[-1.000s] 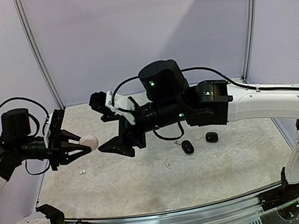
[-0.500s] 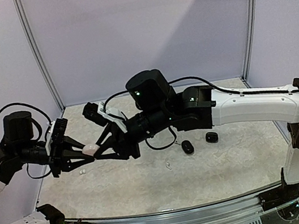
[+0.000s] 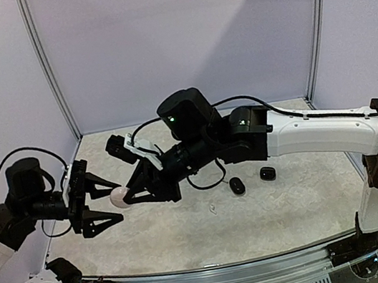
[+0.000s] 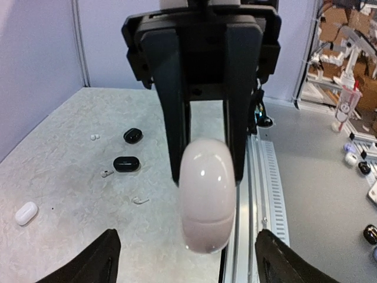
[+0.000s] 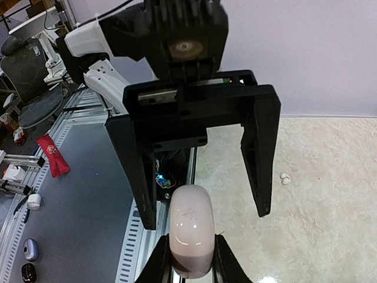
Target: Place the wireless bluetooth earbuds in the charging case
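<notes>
White charging case (image 4: pixel 203 194) clamped in R gripper (image 3: pixel 128 194), mid-air; L gripper (image 3: pixel 118 203) jaws spread wide either side, clear of it. Prob. lets L re-grip case; earbuds (image 4: pixel 94 137) loose on table (image 3: pixel 294 204), well apart from case.

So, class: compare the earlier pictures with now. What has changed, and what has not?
The right claw moved left and closed on the white case. The left claw let go of it and opened. The two black cases on the table stayed put.
</notes>
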You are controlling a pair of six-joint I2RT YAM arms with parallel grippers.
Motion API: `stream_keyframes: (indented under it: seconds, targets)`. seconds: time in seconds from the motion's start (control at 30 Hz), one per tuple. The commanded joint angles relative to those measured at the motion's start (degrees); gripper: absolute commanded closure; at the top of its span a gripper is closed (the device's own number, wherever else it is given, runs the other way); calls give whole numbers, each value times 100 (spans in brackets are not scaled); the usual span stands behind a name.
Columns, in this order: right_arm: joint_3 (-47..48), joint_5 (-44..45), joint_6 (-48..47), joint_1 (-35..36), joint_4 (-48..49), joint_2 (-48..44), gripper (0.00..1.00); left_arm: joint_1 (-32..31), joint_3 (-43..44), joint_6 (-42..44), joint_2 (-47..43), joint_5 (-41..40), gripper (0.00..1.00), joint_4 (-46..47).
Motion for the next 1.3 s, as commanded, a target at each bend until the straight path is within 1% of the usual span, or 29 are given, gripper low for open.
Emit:
stream_keyframes:
  seconds: [0.0,0.13,0.23,0.27,0.33,0.43,0.5,0.53,0.63,0.83,0.87,0.9,0.93,0.97,1.17,1.27]
  targets:
    - [97,16,-95,-22,-277,-212,100,-77,-838,-1170,-735,-400,23,1717]
    - [177,-71,-121,-24,-313,-166,100,-91,-770,-1417,-415,-246,41,1873]
    - [258,-22,-156,-15,-356,-110,100,-136,-907,-1870,-234,-26,50,2570]
    - [279,16,-171,-19,-370,-100,100,-172,-966,-1975,-204,63,54,2853]
    - [298,63,-196,-18,-363,-92,100,-252,-1072,-1956,-182,169,59,2880]
    - [293,131,-222,-18,-334,-141,100,-344,-1205,-1992,-253,263,58,2774]
    - [292,173,-250,-14,-325,-171,100,-383,-1240,-2096,-243,157,59,2804]
    - [293,176,-274,-12,-331,-173,100,-385,-1254,-2152,-226,110,60,2865]
    - [315,176,-307,-16,-333,-149,100,-385,-1259,-2300,-198,50,67,3083]
    - [321,194,-333,-14,-351,-129,100,-394,-1294,-2348,-203,131,76,2940]
    - [323,194,-337,-13,-340,-129,100,-394,-1304,-2361,-199,145,74,2914]
    - [327,198,-339,-12,-326,-129,100,-394,-1314,-2362,-195,139,64,2873]
    - [326,202,-342,-15,-324,-133,100,-394,-1324,-2343,-190,131,60,2817]
    - [327,203,-336,-14,-320,-137,100,-394,-1339,-2312,-193,111,59,2761]
    - [313,186,-343,-16,-308,-164,100,-394,-1398,-2298,-255,37,62,2738]
    - [310,176,-311,-13,-323,-139,100,-394,-1340,-2257,-223,-28,68,2738]
